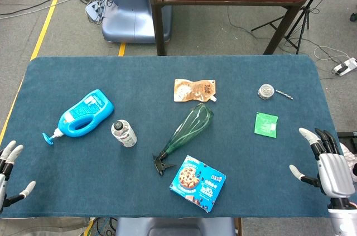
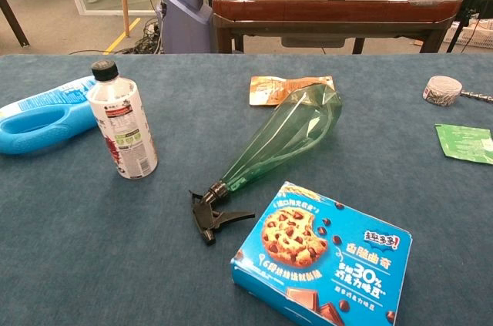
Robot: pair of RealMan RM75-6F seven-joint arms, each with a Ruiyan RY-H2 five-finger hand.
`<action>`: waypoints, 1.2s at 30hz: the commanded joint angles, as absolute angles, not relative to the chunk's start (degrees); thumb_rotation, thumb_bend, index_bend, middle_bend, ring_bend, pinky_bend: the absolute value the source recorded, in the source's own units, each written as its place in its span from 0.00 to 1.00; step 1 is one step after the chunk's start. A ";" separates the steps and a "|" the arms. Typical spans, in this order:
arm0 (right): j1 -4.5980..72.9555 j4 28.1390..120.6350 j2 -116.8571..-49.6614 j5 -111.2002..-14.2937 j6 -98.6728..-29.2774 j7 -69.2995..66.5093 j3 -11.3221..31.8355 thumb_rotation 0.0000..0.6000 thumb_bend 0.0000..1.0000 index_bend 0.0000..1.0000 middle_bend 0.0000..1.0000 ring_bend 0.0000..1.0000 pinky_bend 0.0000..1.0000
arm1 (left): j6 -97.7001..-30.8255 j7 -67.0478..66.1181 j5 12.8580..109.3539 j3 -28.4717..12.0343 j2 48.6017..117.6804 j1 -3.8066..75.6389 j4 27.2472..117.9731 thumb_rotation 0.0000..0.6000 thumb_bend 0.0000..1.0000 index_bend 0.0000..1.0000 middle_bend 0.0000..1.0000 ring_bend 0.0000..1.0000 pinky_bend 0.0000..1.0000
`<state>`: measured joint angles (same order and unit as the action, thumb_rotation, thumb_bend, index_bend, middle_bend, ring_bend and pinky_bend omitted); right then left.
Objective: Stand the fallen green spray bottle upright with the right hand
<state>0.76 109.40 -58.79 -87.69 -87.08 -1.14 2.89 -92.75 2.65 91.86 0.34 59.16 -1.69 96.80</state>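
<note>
The green spray bottle (image 1: 189, 128) (image 2: 286, 135) lies on its side mid-table, its black trigger head (image 1: 162, 164) (image 2: 213, 216) pointing toward the front edge and its wide base toward the back. My right hand (image 1: 328, 162) hovers at the front right corner with fingers spread, holding nothing, far to the right of the bottle. At the front left edge my left hand (image 1: 8, 169) shows only partly, fingers apart and empty. Neither hand appears in the chest view.
A blue cookie box (image 1: 197, 183) (image 2: 323, 261) lies just in front of the bottle. A small white bottle (image 1: 124, 134) (image 2: 122, 120) stands to its left, beyond it a blue pump bottle (image 1: 83, 115). A brown pouch (image 1: 194, 90), green packet (image 1: 265, 124) and tape roll (image 1: 266, 91) lie further back.
</note>
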 commanded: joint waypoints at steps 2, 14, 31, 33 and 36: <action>0.92 109.05 -58.75 -88.28 -86.90 -1.51 2.67 1.00 0.17 0.15 0.19 0.04 0.02 | -92.72 2.53 91.85 0.34 59.15 -1.67 96.87 1.00 0.26 0.07 0.00 0.06 0.02; 4.21 109.31 -56.49 -92.24 -82.94 0.21 2.31 1.00 0.17 0.15 0.19 0.04 0.02 | -93.15 2.45 92.02 0.40 59.00 -1.90 97.09 1.00 0.26 0.07 0.00 0.06 0.02; 31.14 110.67 -58.89 -86.87 -51.00 10.09 11.43 1.00 0.17 0.15 0.19 0.04 0.02 | -94.91 3.44 91.90 0.99 58.86 -3.54 96.13 1.00 0.25 0.07 0.00 0.06 0.02; 34.50 108.87 -60.91 -84.78 -47.46 11.77 12.36 1.00 0.17 0.15 0.19 0.04 0.02 | -94.83 3.46 91.67 1.07 58.83 -3.69 95.99 1.00 0.26 0.07 0.00 0.06 0.02; 38.96 105.25 -64.23 -82.25 -43.35 15.14 13.17 1.00 0.17 0.15 0.19 0.04 0.02 | -95.01 3.51 91.66 1.13 58.92 -3.91 95.83 1.00 0.26 0.07 0.00 0.06 0.02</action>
